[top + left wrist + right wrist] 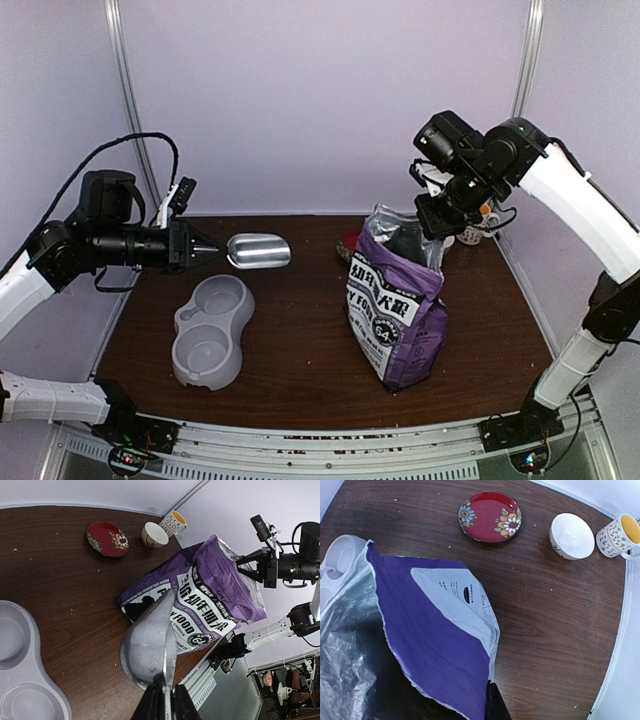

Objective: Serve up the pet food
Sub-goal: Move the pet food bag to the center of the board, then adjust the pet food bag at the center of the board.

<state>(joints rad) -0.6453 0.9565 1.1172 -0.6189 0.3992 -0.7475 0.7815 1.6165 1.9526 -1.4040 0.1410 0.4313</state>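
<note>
With right gripper (pixel 438 228) clamped on bag (pixel 395 315) rim, pull the mouth wide before left gripper (pixel 208 250), gripping scoop (pixel 258 250), enters.

Pet food (pixel 71 611): a few tiny brown specks loose on the table (pixel 60 580) (inside of the bag (pixel 215 580) too dark)

"FOOD" and smaller "CHOICE" on the purple bag's (pixel 220 580) white label; large Chinese characters above them
</note>
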